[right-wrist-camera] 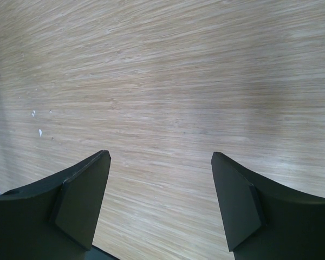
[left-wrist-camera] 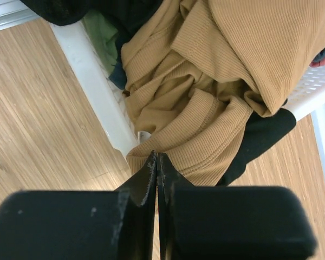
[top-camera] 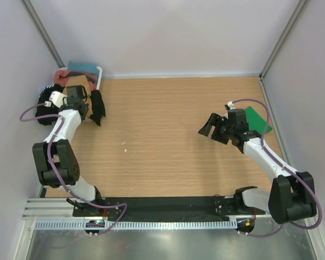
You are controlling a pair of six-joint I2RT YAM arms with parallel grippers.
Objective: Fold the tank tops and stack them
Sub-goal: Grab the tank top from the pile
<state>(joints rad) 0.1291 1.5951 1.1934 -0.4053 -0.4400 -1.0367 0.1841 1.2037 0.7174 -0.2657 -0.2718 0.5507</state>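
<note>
The right gripper (right-wrist-camera: 160,157) hangs over the bare wooden surface (right-wrist-camera: 179,81) on the right side, its fingers (right-wrist-camera: 81,200) spread wide with nothing between them. A few small white specks (right-wrist-camera: 39,131) lie on the wood nearby. Just behind it, near the right wall, the bright green tank top (top-camera: 258,120) lies flat on the surface. Farther off, at the far left corner, the left gripper (left-wrist-camera: 157,157) reaches to a white basket (left-wrist-camera: 92,76) heaped with clothes. Its fingers are pressed together, empty, just over the tan tank top (left-wrist-camera: 216,81), which lies crumpled in the basket and spills over the rim. A black garment (left-wrist-camera: 265,135) hangs out beneath it.
</note>
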